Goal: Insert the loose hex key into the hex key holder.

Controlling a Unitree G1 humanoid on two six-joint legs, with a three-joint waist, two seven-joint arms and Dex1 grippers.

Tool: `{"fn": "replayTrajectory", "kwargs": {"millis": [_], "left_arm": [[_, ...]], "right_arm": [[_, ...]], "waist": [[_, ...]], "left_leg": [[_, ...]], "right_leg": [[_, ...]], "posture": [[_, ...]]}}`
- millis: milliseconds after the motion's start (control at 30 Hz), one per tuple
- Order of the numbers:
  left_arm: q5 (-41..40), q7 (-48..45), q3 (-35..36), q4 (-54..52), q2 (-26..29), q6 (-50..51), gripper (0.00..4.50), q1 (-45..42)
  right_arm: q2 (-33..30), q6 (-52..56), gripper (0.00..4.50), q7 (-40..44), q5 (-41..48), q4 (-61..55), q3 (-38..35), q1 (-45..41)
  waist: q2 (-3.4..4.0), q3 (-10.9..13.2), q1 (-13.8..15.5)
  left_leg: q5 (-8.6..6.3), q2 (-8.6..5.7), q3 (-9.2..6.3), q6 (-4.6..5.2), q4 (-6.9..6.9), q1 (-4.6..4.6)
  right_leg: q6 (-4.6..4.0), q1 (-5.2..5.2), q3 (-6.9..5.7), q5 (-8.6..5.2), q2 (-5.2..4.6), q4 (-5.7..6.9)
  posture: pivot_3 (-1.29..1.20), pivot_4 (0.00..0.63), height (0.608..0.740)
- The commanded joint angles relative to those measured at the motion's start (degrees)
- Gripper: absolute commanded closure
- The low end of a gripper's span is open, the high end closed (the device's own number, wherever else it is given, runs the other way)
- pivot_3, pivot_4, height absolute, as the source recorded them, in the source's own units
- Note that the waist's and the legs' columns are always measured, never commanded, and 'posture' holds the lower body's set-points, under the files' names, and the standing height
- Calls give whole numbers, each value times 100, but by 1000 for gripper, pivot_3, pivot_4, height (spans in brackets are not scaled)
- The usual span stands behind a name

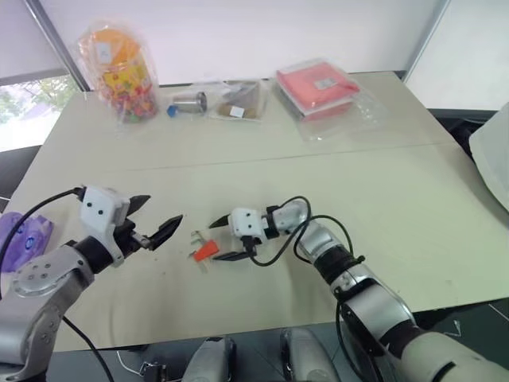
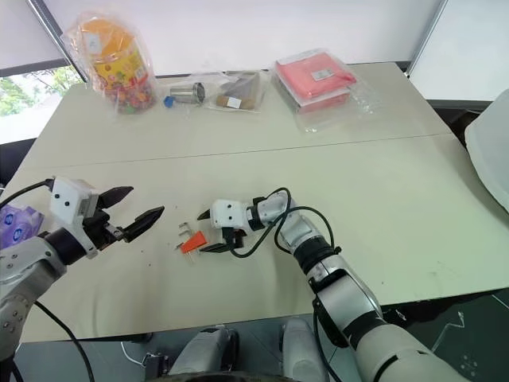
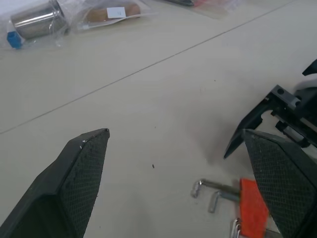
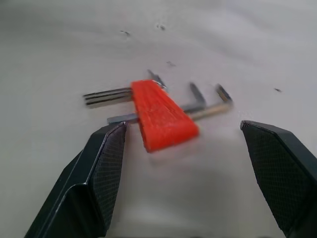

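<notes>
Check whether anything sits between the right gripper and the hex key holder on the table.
Nothing visible does. The right gripper has its jaws open, pointing at the orange hex key holder, with bare table between them. The right wrist view shows the holder lying just beyond the fingertips, unobstructed.

Hex key holder (image 1: 205, 251) lies on table (image 1: 413, 223), lower centre of frame, between left gripper (image 1: 157, 224) at lower left and right gripper (image 1: 224, 239) just right of it. Candy jar (image 1: 123, 72), small bags (image 1: 237, 99) and flat packet (image 1: 316, 86) line the upper edge.
</notes>
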Motion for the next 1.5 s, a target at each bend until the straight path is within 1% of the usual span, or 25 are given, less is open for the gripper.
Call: {"fn": "replayTrajectory", "kwargs": {"millis": [33, 200, 367, 567, 700, 1000, 1233, 1500], "left_arm": [[-25, 17, 186, -113, 18, -104, 0, 11], [-28, 34, 168, -148, 9, -87, 0, 47], [-13, 50, 114, -132, 2, -87, 0, 12], [11, 57, 37, -102, -15, -103, 0, -40], [30, 55, 1, -69, -13, -110, 0, -88], [64, 77, 1, -98, -26, -104, 0, -66], [73, 95, 29, -113, -22, -110, 0, -36], [73, 119, 21, -131, -14, -122, 0, -30]], "right_arm": [[146, 316, 668, -57, 104, -540, 146, 148], [125, 500, 668, -202, 39, -692, 262, 260], [-201, 419, 668, -117, 33, -535, 223, 144], [-482, 611, 668, 136, 164, -467, 192, -100], [-482, 528, 668, 70, 174, -166, 177, -268], [-336, 563, 668, 262, 134, 251, 299, -447], [-250, 682, 668, 328, 111, 231, 334, -425], [-221, 1094, 668, 514, 219, -88, 358, -276]], "waist": [[0, 0, 0], [0, 0, 5], [0, 0, 19], [-1, 0, 26], [-1, 0, 18], [-1, 0, 9], [-1, 0, -1], [-1, 0, 4]], "left_leg": [[0, 0, 0, 0, 0, 0], [0, 0, 0, 0, 0, -1], [0, -2, 0, 0, 1, -1], [0, -4, 0, 0, 3, -1], [0, -4, 0, 0, 2, -1], [0, -3, 0, 0, 2, 0], [0, -2, 0, -1, 1, 0], [0, -2, 0, -1, 1, 0]], "right_leg": [[0, -1, 0, 0, 0, 0], [0, -1, 0, 0, 0, 0], [0, 1, -1, 0, 0, 0], [0, 2, -2, 0, -1, -1], [0, 2, -2, 0, -2, -1], [0, 2, -1, 0, -1, 0], [0, 1, -1, 0, -1, 0], [0, 1, -1, 0, -2, 0]], "posture": [[0, 150, 740], [0, 150, 740], [0, 150, 740], [0, 150, 740], [0, 150, 740], [0, 150, 740], [0, 150, 740], [0, 150, 740]]}}
